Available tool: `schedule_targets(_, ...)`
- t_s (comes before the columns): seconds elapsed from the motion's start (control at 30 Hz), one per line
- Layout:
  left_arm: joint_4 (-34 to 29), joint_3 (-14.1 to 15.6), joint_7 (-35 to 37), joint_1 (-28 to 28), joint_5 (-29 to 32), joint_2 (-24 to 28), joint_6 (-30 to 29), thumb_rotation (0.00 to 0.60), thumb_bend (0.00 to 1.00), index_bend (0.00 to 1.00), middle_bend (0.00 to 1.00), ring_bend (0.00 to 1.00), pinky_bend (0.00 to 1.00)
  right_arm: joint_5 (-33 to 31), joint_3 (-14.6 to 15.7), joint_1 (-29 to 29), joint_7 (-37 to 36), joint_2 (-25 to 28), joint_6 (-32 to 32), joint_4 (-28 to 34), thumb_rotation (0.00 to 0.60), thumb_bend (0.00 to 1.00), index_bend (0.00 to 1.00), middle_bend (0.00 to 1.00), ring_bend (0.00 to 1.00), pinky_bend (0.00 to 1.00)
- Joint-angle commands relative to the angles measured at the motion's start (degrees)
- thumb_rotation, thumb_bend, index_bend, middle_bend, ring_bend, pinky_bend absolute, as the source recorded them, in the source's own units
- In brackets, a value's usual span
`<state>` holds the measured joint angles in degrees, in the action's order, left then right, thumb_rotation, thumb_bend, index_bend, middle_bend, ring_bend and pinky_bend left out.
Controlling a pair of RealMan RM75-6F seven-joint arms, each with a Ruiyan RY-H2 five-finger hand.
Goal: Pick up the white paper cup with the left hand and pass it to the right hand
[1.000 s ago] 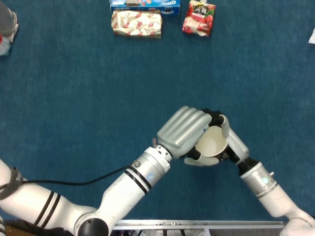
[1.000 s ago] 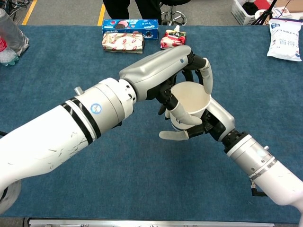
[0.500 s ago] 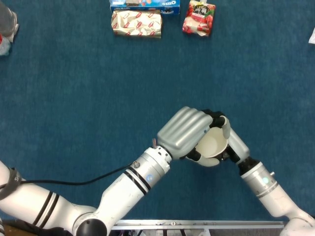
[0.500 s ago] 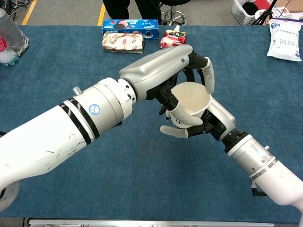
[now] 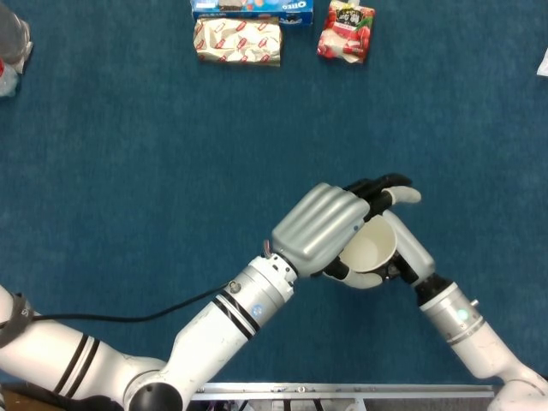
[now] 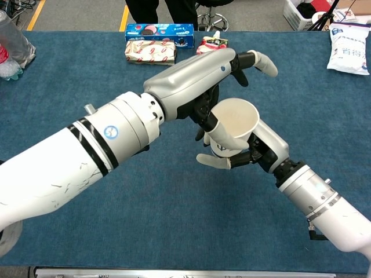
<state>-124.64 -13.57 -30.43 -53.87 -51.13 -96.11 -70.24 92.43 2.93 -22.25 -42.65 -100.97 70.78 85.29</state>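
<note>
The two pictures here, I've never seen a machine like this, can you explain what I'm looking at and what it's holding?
These are two cameras on one robot: one looks down from its head, one looks out from its chest. It has two white arms, each ending in a robot hand. They meet above a blue table. The right robot hand grips a white paper cup from the side. The left robot hand sits over the cup with fingers stretched out, so it seems to be letting go. At the far edge lie a blue cookie box and two snack packs.
</note>
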Motion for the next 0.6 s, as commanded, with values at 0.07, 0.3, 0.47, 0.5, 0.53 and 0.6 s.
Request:
schedule_targets(0.07,-0.55,-0.08,0.31,0.23,0.24,0.93,0.40,0.600,0.00,0.16,0.06,0.09,0.37,0.03,0.02,0.03,0.09,0.05,0.04,0.09,0.600,0.17,0.78,0.50,0.48,0.40)
schedule_targets(0.3,-1.69,-0.20,2.81,0.98,-0.22,3.11,1.89,0.599,0.00,0.16,0.06,0.07,0.31,0.02,0.07,0.18,0.40,0.21,0.19,0.20,0.600,0.17,0.78,0.50,0.48,0.40)
schedule_targets(0.47,-1.52,-0.68,6.04,1.68,-1.44,4.02,2.99,0.430,0.00,0.17,0.06,0.07,0.30,-0.26,-0.01,0.35,0.42,0.41,0.27,0.32,0.600,0.17,0.78,0.50,0.48,0.40)
schedule_targets(0.5,-1.38,-0.85,6.71,1.75,-1.56,4.18,3.30,0.401,0.00,0.17,0.06,0.07,0.30,-0.33,-0.02,0.39,0.40,0.46,0.26,0.35,0.600,0.17,0.78,0.50,0.48,0.40)
schedule_targets(0.53,-1.22,-1.05,7.16,1.78,-1.63,4.23,3.45,0.377,0.00,0.17,0.06,0.07,0.30,-0.39,-0.03,0.40,0.39,0.51,0.22,0.37,0.600,0.17,0.78,0.50,0.48,0.40)
schedule_targets(0.6,-0.78,-1.40,8.01,1.82,-1.84,4.15,3.65,0.360,0.00,0.18,0.06,0.07,0.30,-0.46,-0.09,0.37,0.28,0.62,0.13,0.36,0.600,0.17,0.78,0.50,0.48,0.40)
